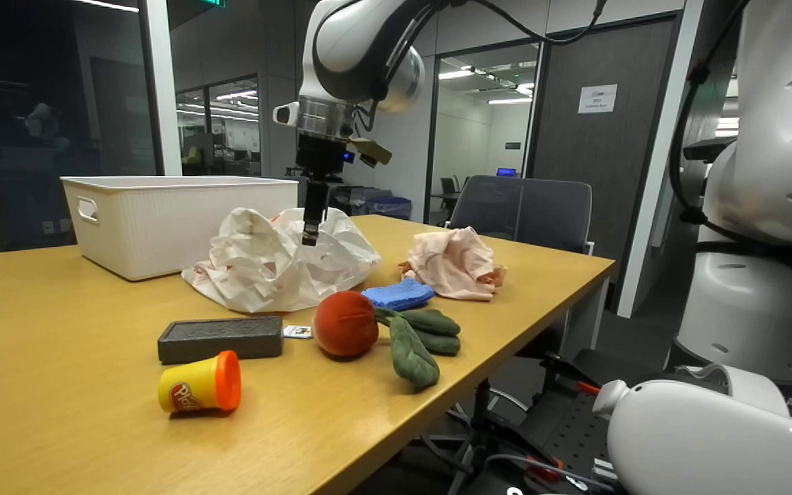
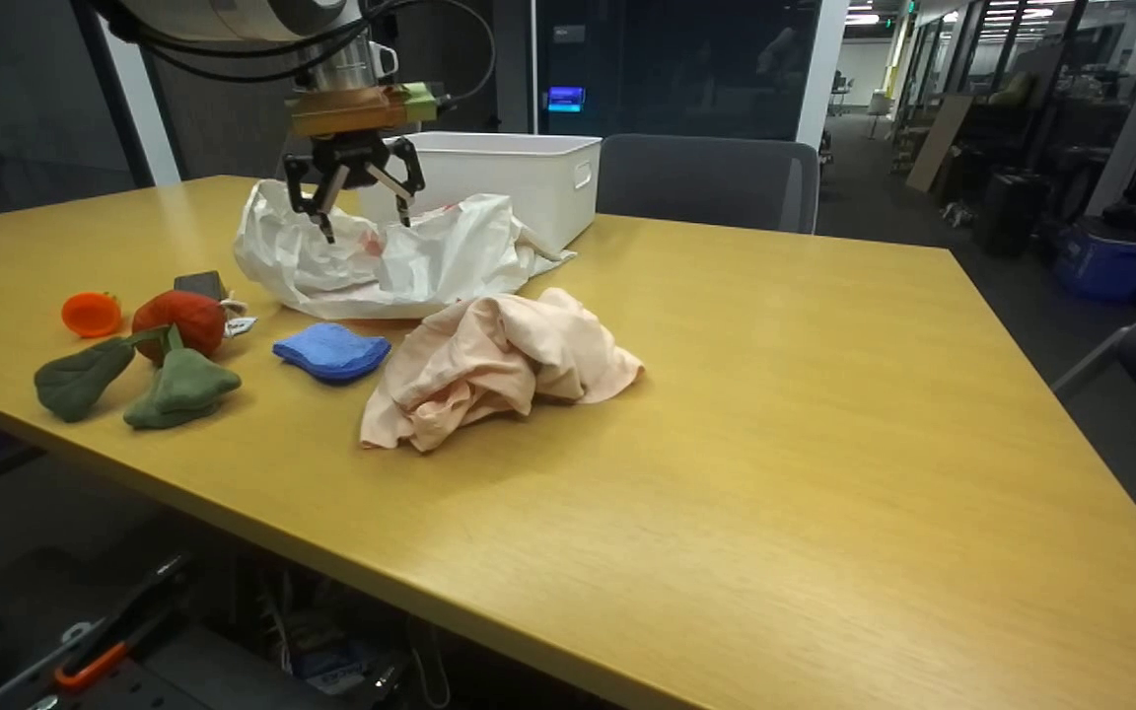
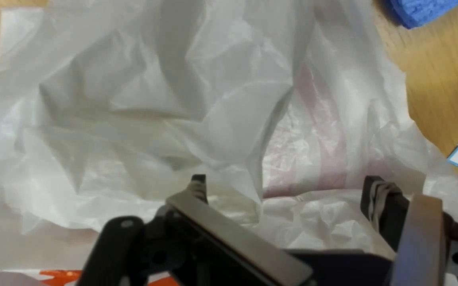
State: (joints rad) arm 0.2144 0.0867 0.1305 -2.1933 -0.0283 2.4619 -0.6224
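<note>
Across the left and middle of an exterior view runs the yellow worktop (image 1: 25, 412). On it, at the upper left, stands a big white bin (image 1: 162, 223); its high sides hide what is in it. Just in front of the bin sits a crumpled white bag (image 1: 265, 271). It should be very light, soft and floppy, and it might slip or rip. Its tall fold (image 1: 248, 234) looks like a good place to pinch. I can't see if anything is inside. Farther right is a pale pink cloth (image 1: 454, 261). The jaws are spread wide above the bag, holding nothing; I can't tell if they touch it. Low on the left, a yellow Play-Doh tub (image 1: 193, 385) lies on its side, its orange lid (image 1: 229, 380) on, so its inside is hidden.
</note>
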